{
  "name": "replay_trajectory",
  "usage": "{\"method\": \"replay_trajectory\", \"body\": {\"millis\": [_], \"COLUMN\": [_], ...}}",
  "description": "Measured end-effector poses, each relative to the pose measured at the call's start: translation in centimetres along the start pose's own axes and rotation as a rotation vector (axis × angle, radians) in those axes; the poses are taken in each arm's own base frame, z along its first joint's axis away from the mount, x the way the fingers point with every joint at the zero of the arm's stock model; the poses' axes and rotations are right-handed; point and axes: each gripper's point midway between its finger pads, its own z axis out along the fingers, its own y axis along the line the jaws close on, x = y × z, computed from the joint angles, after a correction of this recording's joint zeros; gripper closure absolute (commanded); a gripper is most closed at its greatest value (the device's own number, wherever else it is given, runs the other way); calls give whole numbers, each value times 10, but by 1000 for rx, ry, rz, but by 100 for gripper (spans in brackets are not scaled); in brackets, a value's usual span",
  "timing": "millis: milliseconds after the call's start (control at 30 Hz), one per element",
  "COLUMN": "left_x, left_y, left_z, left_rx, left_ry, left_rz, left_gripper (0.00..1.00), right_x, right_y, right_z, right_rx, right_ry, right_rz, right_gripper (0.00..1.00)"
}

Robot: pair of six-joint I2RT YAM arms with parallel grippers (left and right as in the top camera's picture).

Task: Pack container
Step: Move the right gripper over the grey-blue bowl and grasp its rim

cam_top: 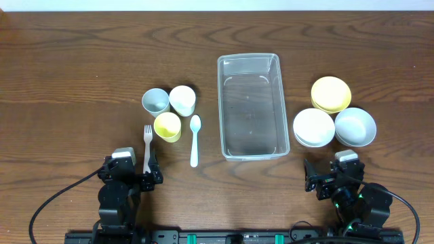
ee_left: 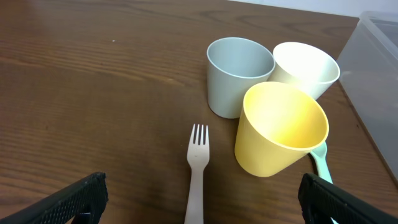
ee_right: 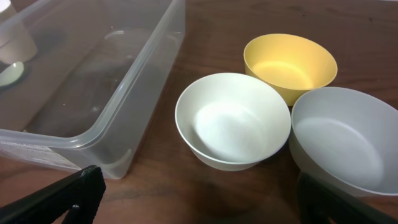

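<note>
The left gripper point(cam_top: 130, 171) is sitting at the near edge of the table point(cam_top: 68, 81) with its jaws spread wide, gripping nothing. The right gripper point(cam_top: 336, 171) is doing the same. Beyond the left one, a fork point(cam_top: 147, 146) and a spoon point(cam_top: 194, 139) are lying before a yellow cup point(cam_top: 167, 126), a grey cup point(cam_top: 155, 101) and a white cup point(cam_top: 182, 99). Beyond the right one, a white bowl point(cam_top: 314, 127), a grey bowl point(cam_top: 355, 126) and a yellow bowl point(cam_top: 331, 93) are sitting together. The clear container point(cam_top: 251, 108) is standing between the two groups.

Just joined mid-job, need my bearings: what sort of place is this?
Likely a lab-style tabletop rig, not a real kitchen: a wooden table, plastic cups and bowls sorted either side of a clear container.
</note>
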Motion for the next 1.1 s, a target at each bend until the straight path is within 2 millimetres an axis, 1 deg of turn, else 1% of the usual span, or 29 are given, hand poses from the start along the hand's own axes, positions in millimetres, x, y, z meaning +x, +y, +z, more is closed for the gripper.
{"method": "replay_trajectory", "body": {"millis": [967, 1100], "left_x": [0, 0], "left_y": [0, -2], "left_z": [0, 0], "left_rx": [0, 12], "left_ry": [0, 2], "left_rz": [0, -1], "left_gripper": [2, 2], "right_x": [0, -2], "right_y": [0, 5], "right_z": [0, 0], "right_rx": [-1, -28], "right_ry": [0, -7], "right_rz": [0, 20], "right_gripper": [1, 1]}}
